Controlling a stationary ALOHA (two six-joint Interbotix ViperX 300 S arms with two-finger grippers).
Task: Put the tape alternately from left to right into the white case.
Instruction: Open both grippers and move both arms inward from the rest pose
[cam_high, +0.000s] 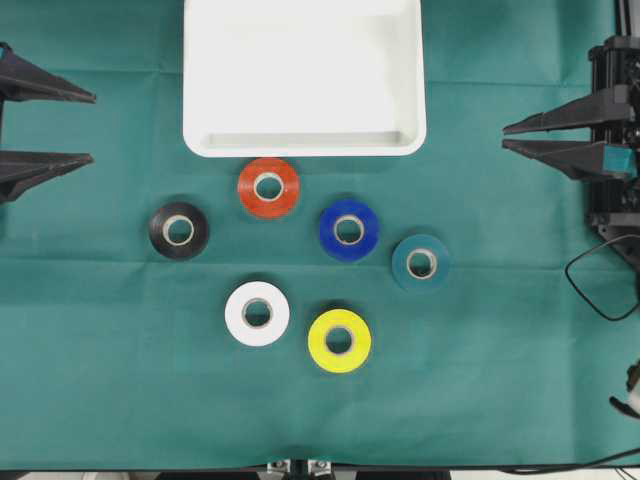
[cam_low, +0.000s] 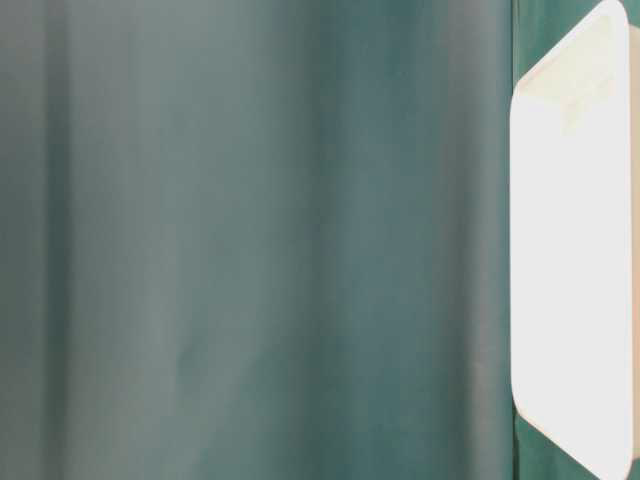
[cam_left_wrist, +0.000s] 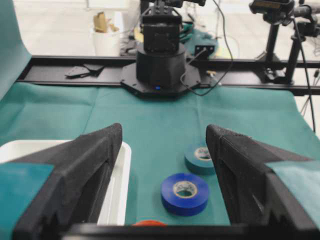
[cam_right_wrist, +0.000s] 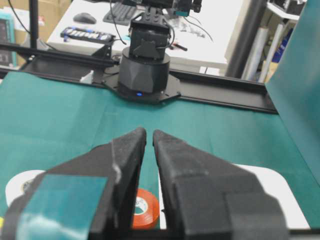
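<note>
Six tape rolls (cam_high: 349, 229) between left tool (cam_high: 88, 127), right tool (cam_high: 508, 136).

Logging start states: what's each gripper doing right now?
Left gripper: open, holding nothing.
Right gripper: partly open, holding nothing.

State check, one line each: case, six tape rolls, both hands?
white case: empty
red-orange roll: flat on cloth, just below case
black roll: flat on cloth
blue roll: flat on cloth
teal roll: flat on cloth
white roll: flat on cloth
yellow roll: flat on cloth
left hand: open, empty
right hand: partly open, empty
</note>
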